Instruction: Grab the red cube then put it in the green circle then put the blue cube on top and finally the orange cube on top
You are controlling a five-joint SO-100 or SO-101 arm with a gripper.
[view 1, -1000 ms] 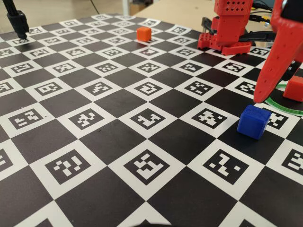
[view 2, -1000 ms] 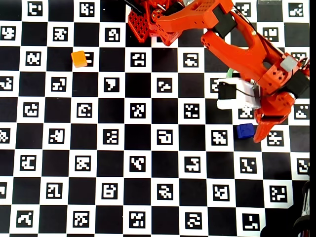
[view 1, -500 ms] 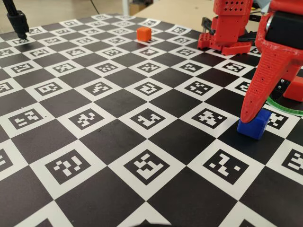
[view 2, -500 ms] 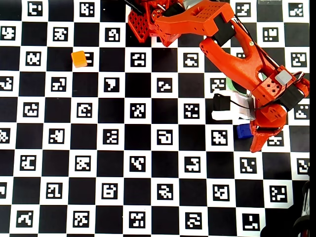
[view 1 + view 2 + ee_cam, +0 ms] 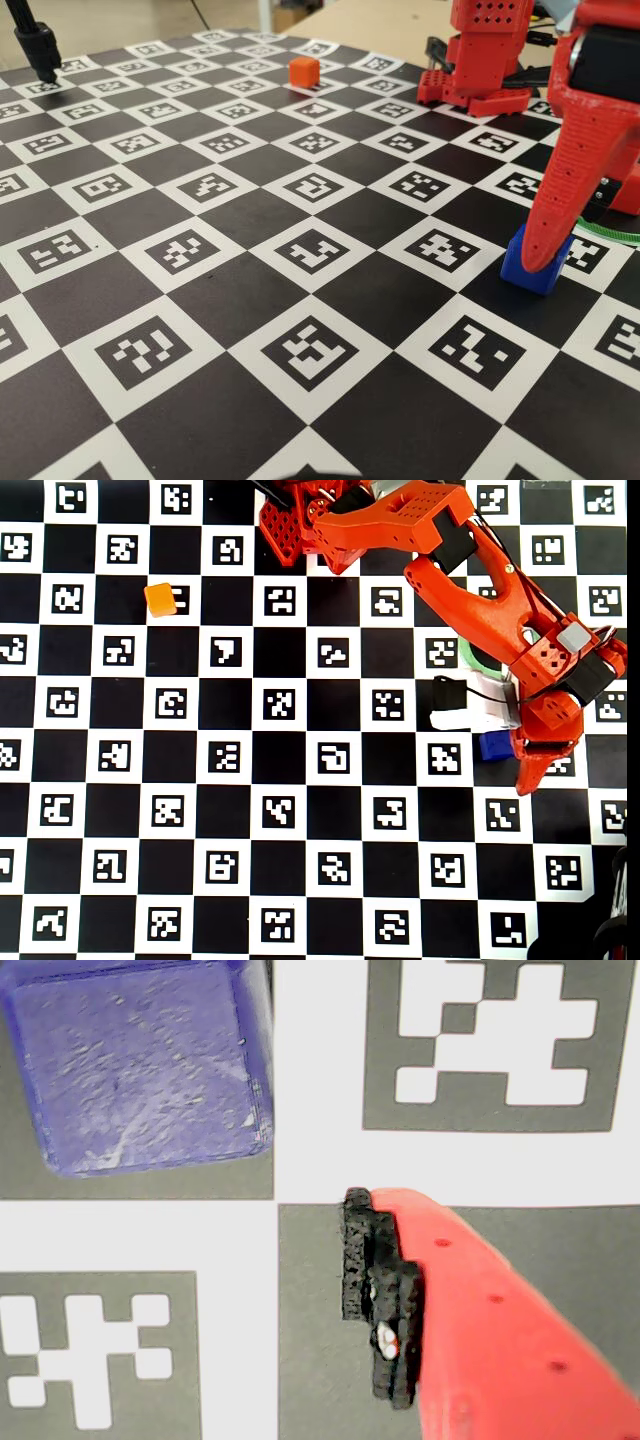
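Note:
The blue cube (image 5: 520, 268) sits on the checkered board (image 5: 250, 300) at the right. My red gripper (image 5: 512, 760) is above and beside it, open. One padded finger (image 5: 362, 1260) stands just right of the blue cube (image 5: 140, 1065) in the wrist view, apart from it; the other finger is out of view. Behind the arm lies the green circle (image 5: 612, 232), mostly hidden, with the red cube (image 5: 630, 195) inside it at the frame edge. The orange cube (image 5: 304, 70) rests far back on the board, and it is at the upper left (image 5: 160, 599) in the overhead view.
The arm's red base (image 5: 478, 60) stands at the back right of the board. A black stand (image 5: 38, 48) rises at the far left corner. A sliver of the green circle (image 5: 470, 658) shows beside the forearm in the overhead view.
The gripper has swung away from the green circle and come down to the blue cube; its finger now hangs above board level beside the cube. The cubes have not moved.

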